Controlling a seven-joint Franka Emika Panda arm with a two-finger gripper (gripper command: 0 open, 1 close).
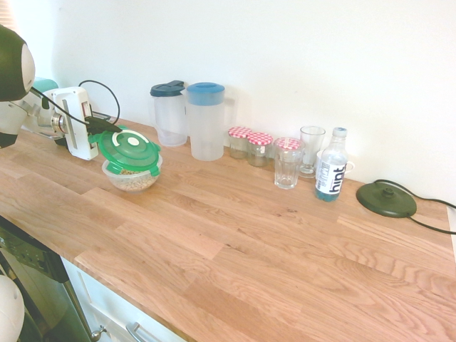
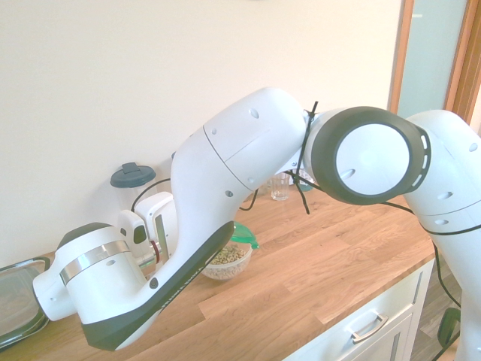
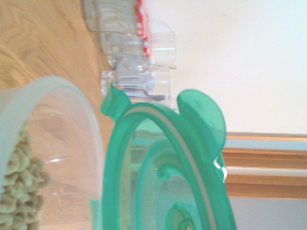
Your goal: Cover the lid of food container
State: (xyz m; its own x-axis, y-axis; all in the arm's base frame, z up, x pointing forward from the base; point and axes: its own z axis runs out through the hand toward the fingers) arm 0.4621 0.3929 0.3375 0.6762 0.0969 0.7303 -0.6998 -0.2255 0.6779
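Green lid (image 1: 129, 150) sits tilted on top of the bowl (image 1: 132, 177) — not flat yet. I see my pincer (image 1: 100, 127) touching the lid's edge on the wall side, but I cannot tell if it is gripping it.

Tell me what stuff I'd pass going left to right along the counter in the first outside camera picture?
Gripper → green lid tilted on the food container → dark-lidded jug → blue-lidded jug → three checked-lid jars → tumbler → stemmed glass → water bottle → black kettle base.
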